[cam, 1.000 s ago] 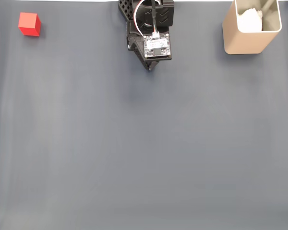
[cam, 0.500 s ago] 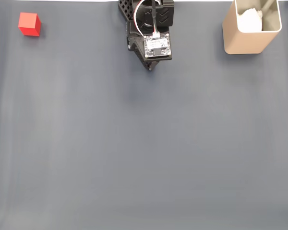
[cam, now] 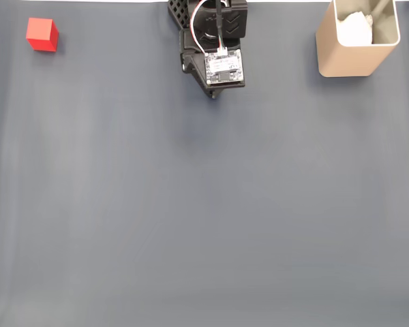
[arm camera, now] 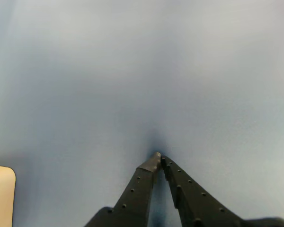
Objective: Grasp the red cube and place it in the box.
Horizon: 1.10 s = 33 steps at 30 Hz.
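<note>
Gripper point(arm camera: 159, 156) fingers come together at their tips in the wrist view, forming a narrow closed wedge with nothing held between them; the two dark, studded fingers point(arm camera: 138, 187) rise from the bottom edge and meet just above the grey-blue table surface point(arm camera: 142, 71), where a soft shadow sits right at the tips. In the fixed view the gripper point(cam: 213, 95) shows as a small dark point poking out below the arm point(cam: 215, 41), whose black body carries a white circuit board point(cam: 223, 66) and looped red and white wires at the top centre of the picture. Off to the left of the fingertips in the wrist view, a tan corner of the box point(arm camera: 1, 196) enters at the lower left edge. In the fixed view the box point(cam: 344, 58) stands upright well to the right of the gripper, near the top edge, with something white lying inside it. Farthest from the gripper, the red cube point(cam: 41, 34) rests on the table far to its left in the fixed view, near the top left corner and well apart from both arm and box.
</note>
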Each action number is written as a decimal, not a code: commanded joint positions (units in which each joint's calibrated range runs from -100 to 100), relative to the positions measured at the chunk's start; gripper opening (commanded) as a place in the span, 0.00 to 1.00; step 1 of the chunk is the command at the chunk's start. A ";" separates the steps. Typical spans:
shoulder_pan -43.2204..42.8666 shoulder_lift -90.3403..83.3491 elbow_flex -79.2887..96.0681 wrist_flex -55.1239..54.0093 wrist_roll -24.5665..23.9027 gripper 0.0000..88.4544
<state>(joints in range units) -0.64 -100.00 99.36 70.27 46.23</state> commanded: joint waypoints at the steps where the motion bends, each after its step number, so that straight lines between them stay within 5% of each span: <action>1: 0.39 0.09 0.46 -5.72 -0.59 0.00; 16: -0.18 3.55 -7.38 -26.24 -1.32 0.00; 33: 3.94 23.89 -37.28 -26.73 -1.47 0.00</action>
<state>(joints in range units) 0.71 -79.40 69.95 41.84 44.27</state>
